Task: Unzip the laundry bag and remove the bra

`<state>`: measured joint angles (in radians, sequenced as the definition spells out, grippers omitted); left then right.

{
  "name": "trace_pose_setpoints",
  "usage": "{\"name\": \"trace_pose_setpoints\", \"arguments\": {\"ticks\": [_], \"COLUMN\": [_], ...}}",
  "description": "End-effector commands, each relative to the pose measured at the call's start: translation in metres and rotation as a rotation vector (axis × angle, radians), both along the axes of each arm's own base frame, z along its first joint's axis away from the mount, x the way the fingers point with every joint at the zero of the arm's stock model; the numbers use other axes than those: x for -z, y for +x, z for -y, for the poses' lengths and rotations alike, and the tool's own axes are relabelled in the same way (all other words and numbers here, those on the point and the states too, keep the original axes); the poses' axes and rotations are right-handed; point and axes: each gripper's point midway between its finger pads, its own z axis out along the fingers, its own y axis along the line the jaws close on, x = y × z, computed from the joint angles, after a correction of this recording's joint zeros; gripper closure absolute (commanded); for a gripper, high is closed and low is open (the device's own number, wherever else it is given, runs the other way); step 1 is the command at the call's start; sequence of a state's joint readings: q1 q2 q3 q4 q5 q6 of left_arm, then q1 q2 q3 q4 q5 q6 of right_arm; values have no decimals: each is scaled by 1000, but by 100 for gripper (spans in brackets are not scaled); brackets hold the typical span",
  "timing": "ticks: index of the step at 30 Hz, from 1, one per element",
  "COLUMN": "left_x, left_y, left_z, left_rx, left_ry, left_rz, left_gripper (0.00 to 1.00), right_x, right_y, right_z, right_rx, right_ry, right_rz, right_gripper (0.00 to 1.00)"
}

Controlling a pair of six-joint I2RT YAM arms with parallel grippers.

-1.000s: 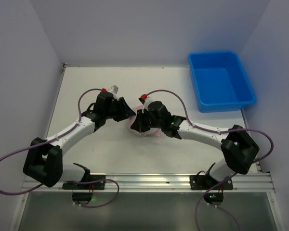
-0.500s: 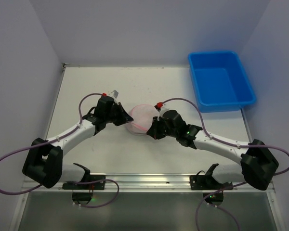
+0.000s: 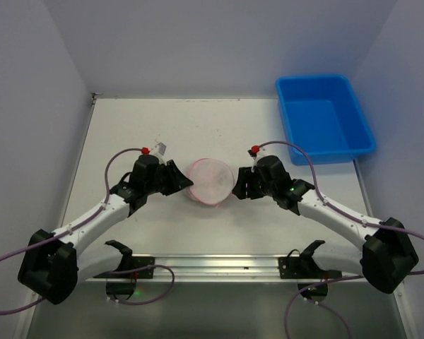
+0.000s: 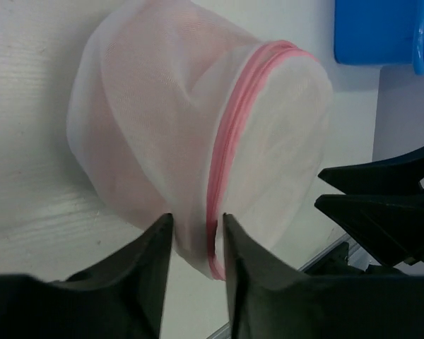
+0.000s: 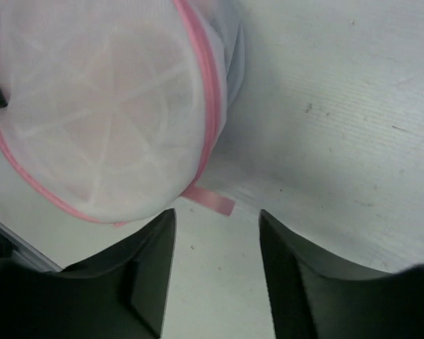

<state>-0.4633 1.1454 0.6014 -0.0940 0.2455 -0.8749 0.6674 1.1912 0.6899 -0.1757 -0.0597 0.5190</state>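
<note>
The laundry bag (image 3: 212, 181), a round white mesh pouch with pink zipper trim, lies on the table between my two grippers. My left gripper (image 3: 186, 181) is at its left edge. In the left wrist view the jaws (image 4: 194, 229) stand open astride the bag's (image 4: 198, 120) near rim, with mesh and pink trim (image 4: 222, 162) between the fingers. My right gripper (image 3: 237, 185) is open just right of the bag. In its wrist view the jaws (image 5: 218, 222) hold nothing and a pink tab (image 5: 209, 200) lies just ahead of them. The bra (image 4: 120, 176) shows only as a pale pink tint through the mesh.
A blue plastic bin (image 3: 324, 119) stands at the table's far right corner, with nothing in it. Pale walls close in the table on three sides. A metal rail (image 3: 219, 267) with the arm bases runs along the near edge.
The right gripper has drawn away from on top of the bag to its right side, uncovering it, while the left gripper has stayed near its left edge. The right gripper has opened. The bag has shifted slightly.
</note>
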Motion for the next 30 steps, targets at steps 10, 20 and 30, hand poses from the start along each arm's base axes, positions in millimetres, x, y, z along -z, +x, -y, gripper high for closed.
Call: {"name": "trace_pose_setpoints", "arguments": {"ticks": [10,20,30], "left_x": [-25,-1,26], "left_y": [8,15,7], "left_z": [-48,-32,-31], "left_rx": [-149,-82,-63], "left_ry": [108,46,56], "left_rz": [122,76,33], "left_gripper": [33,46,50], "right_x": [-120,-51,-21], "right_y": [10,21,38], "right_z": [-35,-46,-45], "right_rx": [-91,-4,-22], "right_ry": [-41,-73,-91], "right_rz": [254,91,98], "right_gripper": [18,21,50]}}
